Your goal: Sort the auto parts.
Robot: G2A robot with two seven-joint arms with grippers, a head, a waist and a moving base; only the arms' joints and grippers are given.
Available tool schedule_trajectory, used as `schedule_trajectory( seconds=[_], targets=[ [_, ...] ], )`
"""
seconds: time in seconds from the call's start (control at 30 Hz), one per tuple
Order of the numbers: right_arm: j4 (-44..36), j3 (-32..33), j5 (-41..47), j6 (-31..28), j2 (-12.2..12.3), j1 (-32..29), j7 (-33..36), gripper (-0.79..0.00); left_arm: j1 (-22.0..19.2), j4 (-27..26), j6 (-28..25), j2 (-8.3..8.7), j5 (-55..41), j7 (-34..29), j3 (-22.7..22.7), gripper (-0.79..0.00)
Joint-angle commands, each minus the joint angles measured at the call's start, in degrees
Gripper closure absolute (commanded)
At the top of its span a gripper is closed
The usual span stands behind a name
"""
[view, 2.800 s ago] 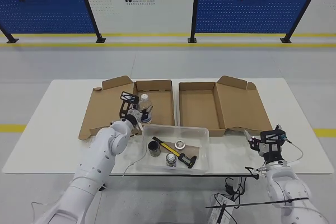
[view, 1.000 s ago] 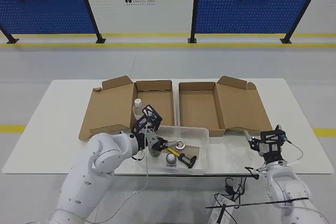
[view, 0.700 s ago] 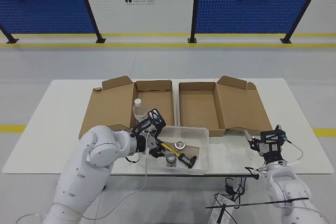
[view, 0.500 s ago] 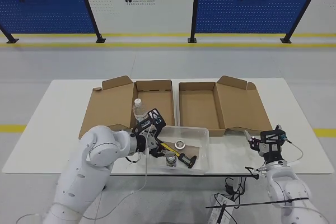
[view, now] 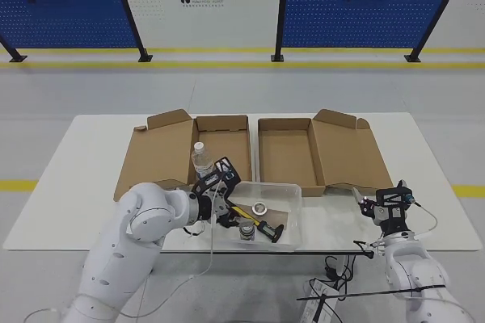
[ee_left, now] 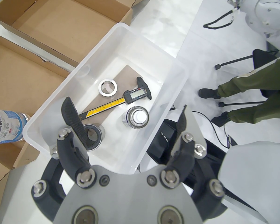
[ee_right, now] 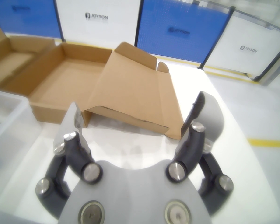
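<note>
At the table's (view: 89, 161) near edge, centre: one clear bin (ee_left: 177, 64), its near wall close to that edge and its far wall just beside the near walls of two open cardboard boxes, the left box (view: 226, 153) and the right box (view: 287, 157). You have white table top showing between the bin's right end and the right gripper (ee_right: 136, 103), which hangs with fingers spread wide near the table's right near corner, well apart from the bin. Left gripper (ee_left: 125, 111): spread wide, gripping nothing, above the bin's left end; one finger (ee_left: 71, 115) crosses in front of the dark sleeve (ee_left: 94, 136), contact not discernible. Bin contents, four parts on and beside one brown card (ee_left: 128, 74): one dark sleeve, upright, left near corner; one silver canister (ee_left: 137, 117), upright, beside it; one metal ring (ee_left: 107, 87), lying flat; one caliper (ee_left: 121, 99), long axis diagonal across the floor, yellow scale end toward the sleeve, display and jaws toward the right end. One bottle (view: 200, 157), upright in the left box, near its front left corner
</note>
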Motion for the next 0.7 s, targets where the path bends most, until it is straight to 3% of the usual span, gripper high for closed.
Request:
schedule_trajectory(
  seconds=[0.0, 0.67],
  targets=[
    [0.0, 0.0, 0.0, 0.0, 0.0, 0.0, 0.0, -0.785, -0.1, 0.3, 0.4, -0.08, -0.8, 1.2, 1.3, -0.785],
    [0.0, 0.0, 0.0, 0.0, 0.0, 0.0, 0.0, -0.785, -3.5, 3.8, 7.5, -0.15, 2.2, -2.2, 10.1, -0.785]
  ],
)
